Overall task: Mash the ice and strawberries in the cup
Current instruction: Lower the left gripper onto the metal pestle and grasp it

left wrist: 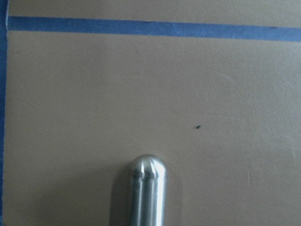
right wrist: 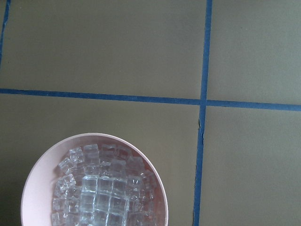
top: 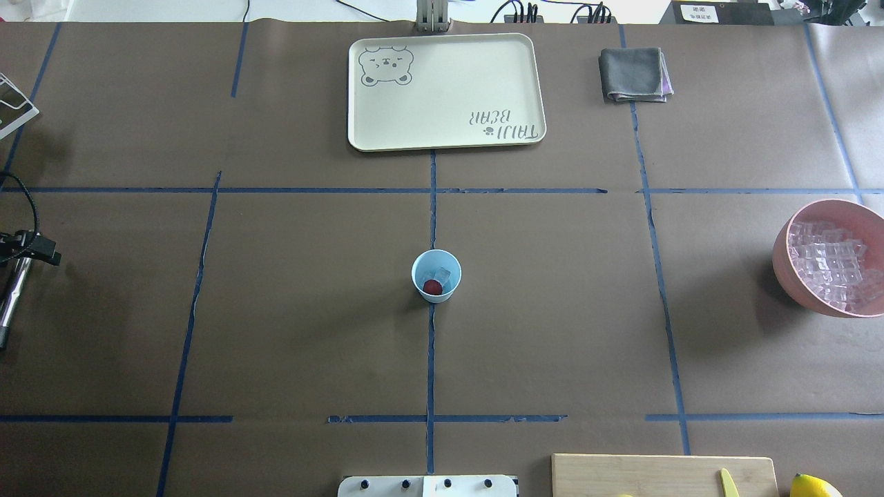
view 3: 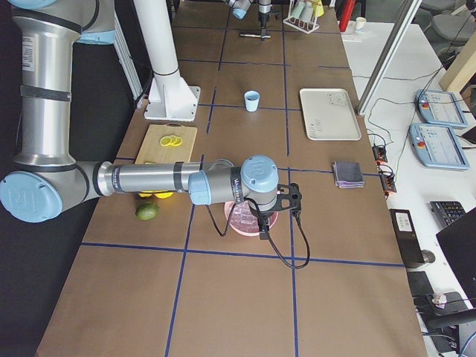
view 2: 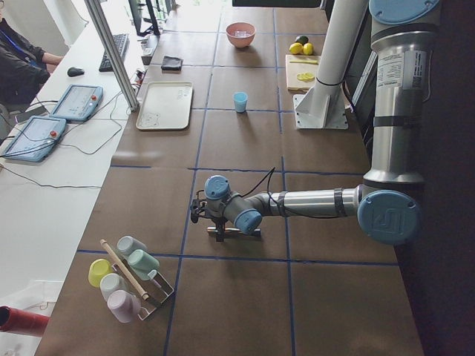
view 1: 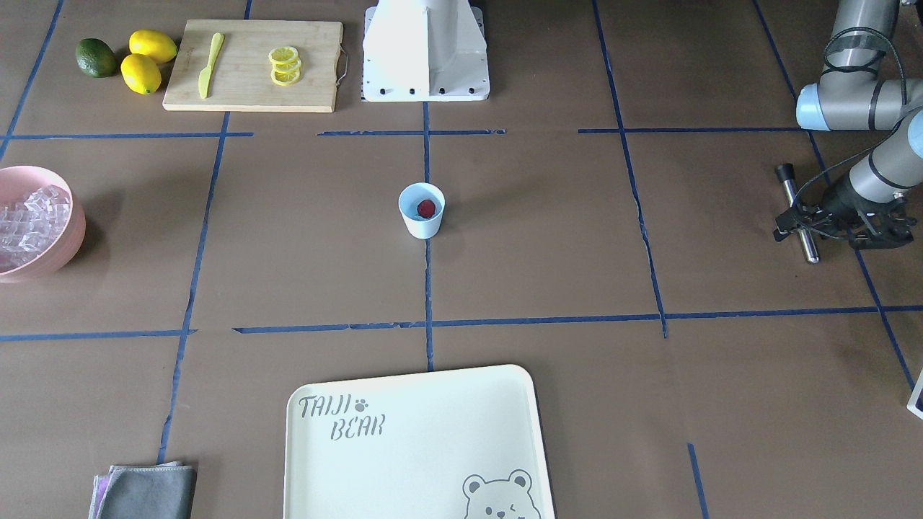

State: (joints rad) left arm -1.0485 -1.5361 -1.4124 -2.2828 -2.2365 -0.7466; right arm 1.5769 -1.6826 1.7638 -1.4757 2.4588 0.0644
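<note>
a long table point(top: 276, 310) covered in brown paper fills the scene, its top marked into large squares by blue tape lines point(top: 430, 359), and the light on it is bright and even, throwing only soft shadows. along one long side runs a white desk point(view 2: 44, 200) carrying two tablet-like control panels point(view 2: 78, 101), a mouse point(view 2: 74, 72) and loose cables point(view 2: 104, 141), with a slanted aluminium post point(view 2: 111, 52) rising where desk and table meet. the floor point(view 2: 445, 311) along the opposite side lies in deep shade.
</note>
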